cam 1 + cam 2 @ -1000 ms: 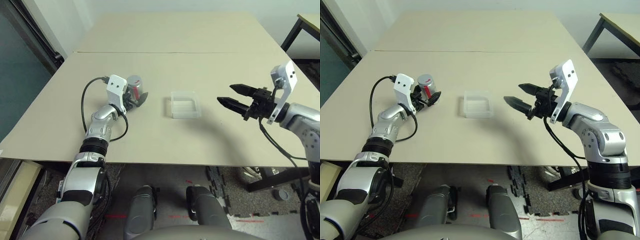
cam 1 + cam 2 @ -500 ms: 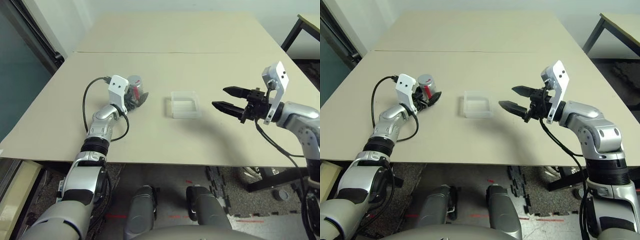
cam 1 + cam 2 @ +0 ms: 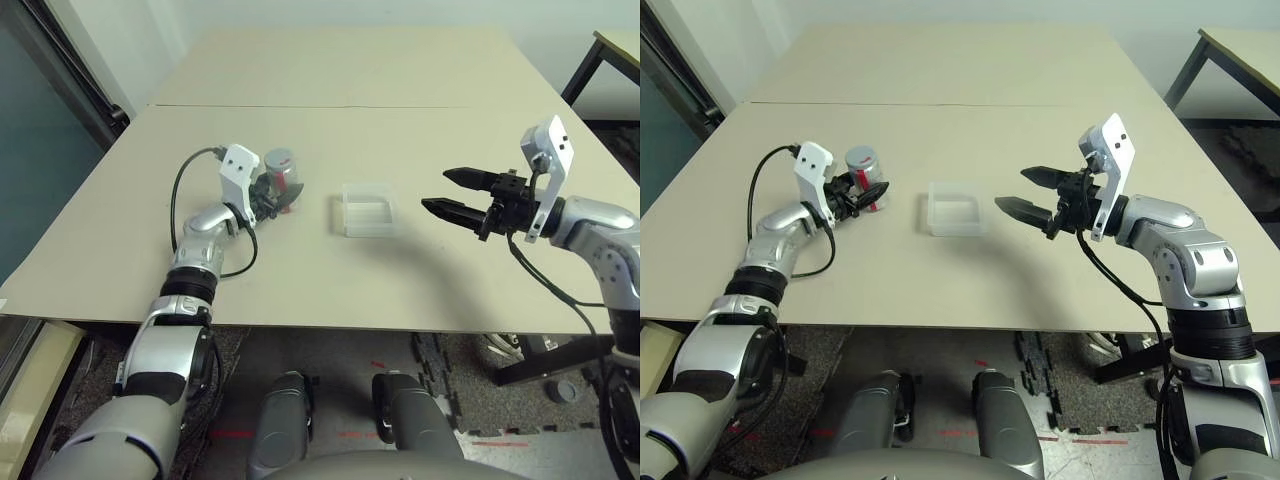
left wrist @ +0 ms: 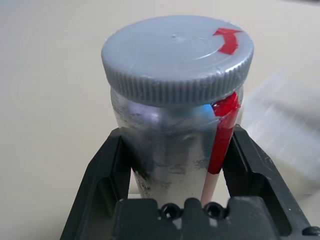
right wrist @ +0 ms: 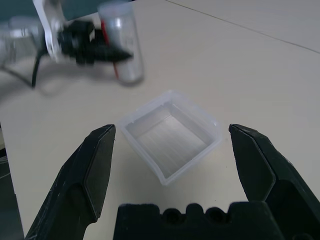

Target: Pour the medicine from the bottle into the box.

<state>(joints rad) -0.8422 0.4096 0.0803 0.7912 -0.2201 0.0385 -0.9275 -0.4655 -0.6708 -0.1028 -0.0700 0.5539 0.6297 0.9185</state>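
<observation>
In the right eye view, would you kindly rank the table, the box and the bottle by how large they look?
1. The table, by far the largest.
2. The box.
3. The bottle, smallest, held in the left gripper; partly hidden, so it may look smaller.

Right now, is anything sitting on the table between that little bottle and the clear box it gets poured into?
No. Bare table lies between the bottle, held by the left gripper, and the box.

One bottle (image 3: 284,176), one box (image 3: 369,209), two tables (image 3: 330,70).

Silver-grey bottle (image 4: 175,135) with red stripe; clear box (image 3: 369,208).
</observation>
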